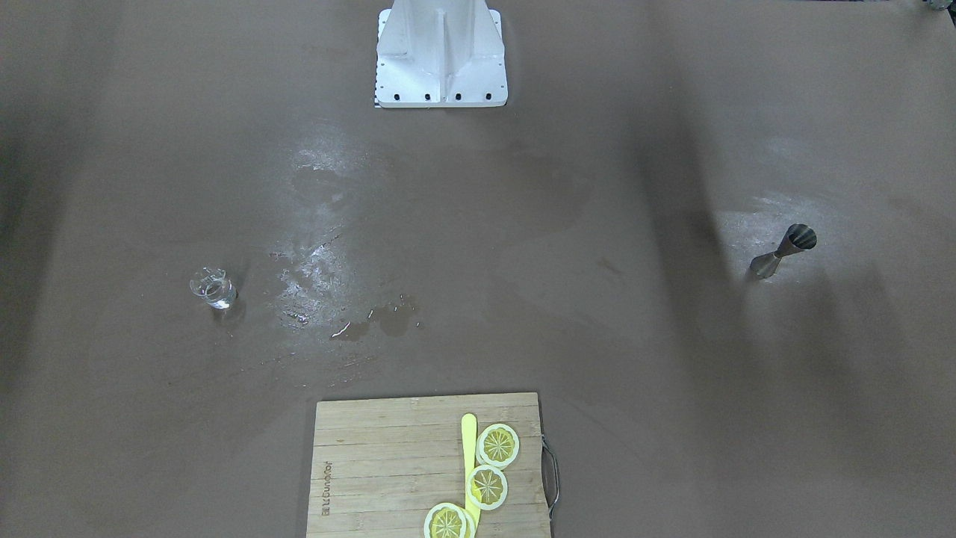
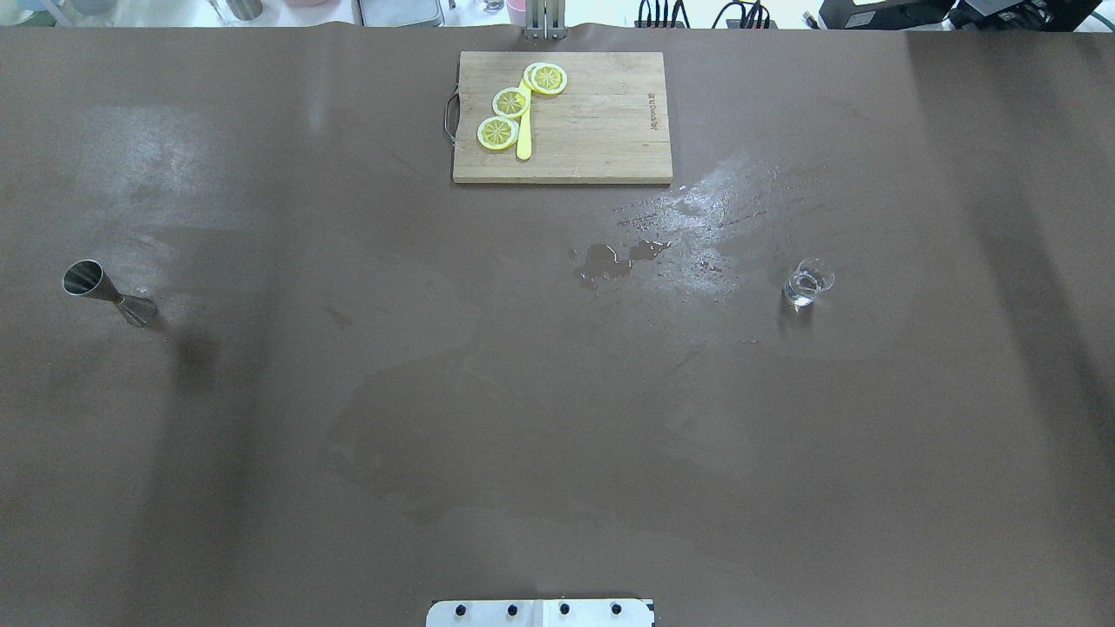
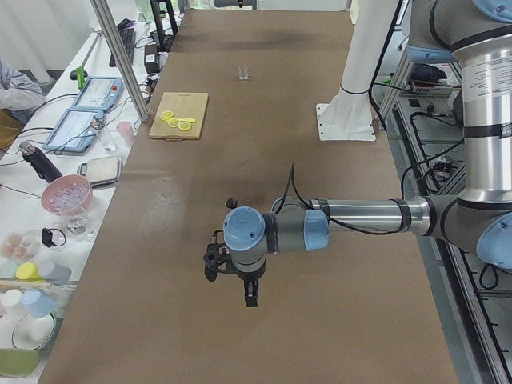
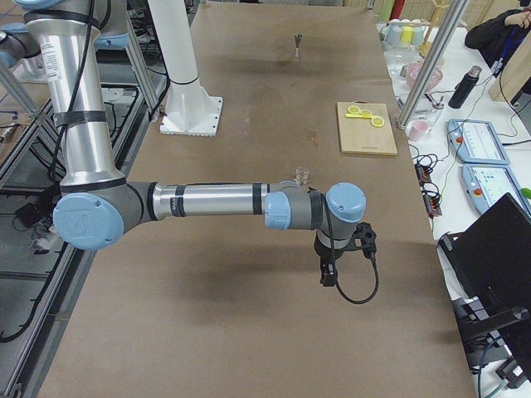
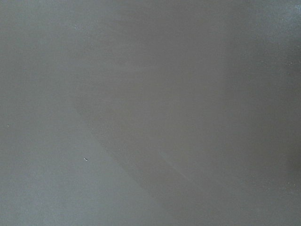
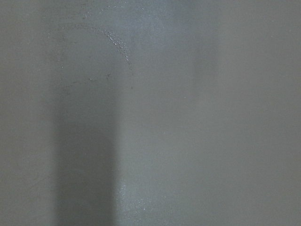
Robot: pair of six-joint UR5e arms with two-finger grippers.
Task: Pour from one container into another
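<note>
Mount plate [image 2: 540, 613], white, at the near edge of the brown table [image 2: 523, 418]. Out past each end of that overhead view, hanging above bare table with fingers pointing down: left gripper [image 3: 250, 298] and right gripper [image 4: 327, 278], each caught only from the side. Cannot tell whether spread or pressed together.

Further out, roughly level with each other and well apart:
- On the robot's left, a steel jigger [image 2: 109, 294], upright, mouth up; contents impossible to tell.
- On the robot's right, a small clear glass [image 2: 807, 285], upright, with a little clear liquid at the bottom.

Between the two, nearer the glass, a small puddle [image 2: 610, 259] beside a wet sheen.

Farthest, by the far edge, a wooden cutting board [image 2: 601, 131] carrying three lemon slices [image 2: 497, 132] and a yellow stick-like tool [image 2: 524, 146] touching them.
</note>
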